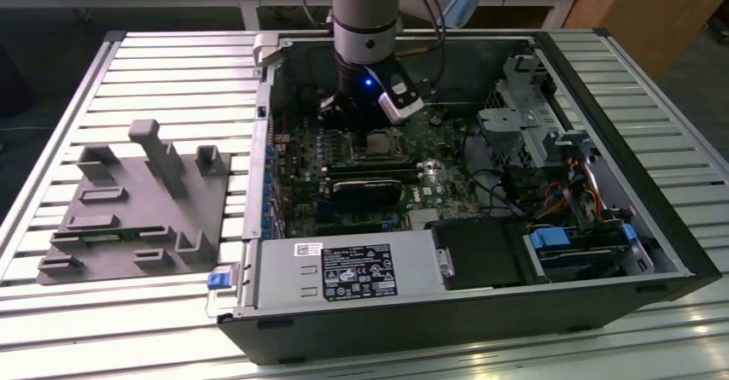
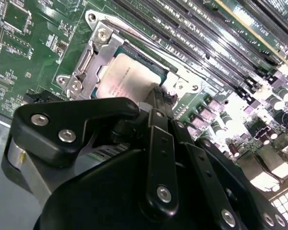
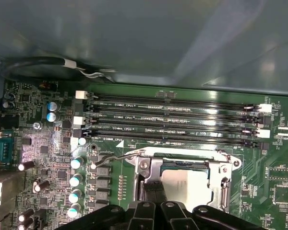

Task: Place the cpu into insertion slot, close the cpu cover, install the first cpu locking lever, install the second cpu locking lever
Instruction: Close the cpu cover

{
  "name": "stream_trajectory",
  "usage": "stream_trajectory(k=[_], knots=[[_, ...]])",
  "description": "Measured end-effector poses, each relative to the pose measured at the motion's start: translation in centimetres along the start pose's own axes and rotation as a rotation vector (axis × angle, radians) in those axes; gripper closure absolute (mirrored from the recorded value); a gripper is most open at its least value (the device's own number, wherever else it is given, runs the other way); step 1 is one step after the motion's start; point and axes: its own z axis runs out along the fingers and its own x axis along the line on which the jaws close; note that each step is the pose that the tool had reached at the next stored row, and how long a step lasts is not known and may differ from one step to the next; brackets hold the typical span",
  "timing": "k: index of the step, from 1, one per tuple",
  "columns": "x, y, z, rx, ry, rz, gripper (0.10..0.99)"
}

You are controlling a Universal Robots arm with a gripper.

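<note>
So, the cpu [image 3: 188, 186] is a flat square with a dull silvery top, and it sits in the insertion slot [image 3: 224, 184], which has a shiny stamped-metal frame on the green motherboard [image 3: 273, 158]. Long black memory slots [image 3: 173, 120] run just beside it, and a thin bent wire lever [image 3: 110, 158] lies near one corner of the frame. The gripper [image 3: 154, 186] is matte black with bolted links. In the first wrist view its jaws look pressed together with nothing between them, tips right at the cpu's edge. Can't tell if they actually touch it.
</note>
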Motion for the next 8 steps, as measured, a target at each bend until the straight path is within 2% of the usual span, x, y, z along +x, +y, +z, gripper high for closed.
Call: stream_trajectory(k=[4,8], knots=[[-0.01,0.01,-0.04,0.0,-0.0001,0.0,0.98],[-0.02,0.01,-0.51,0.0,-0.0001,0.0,0.98]])
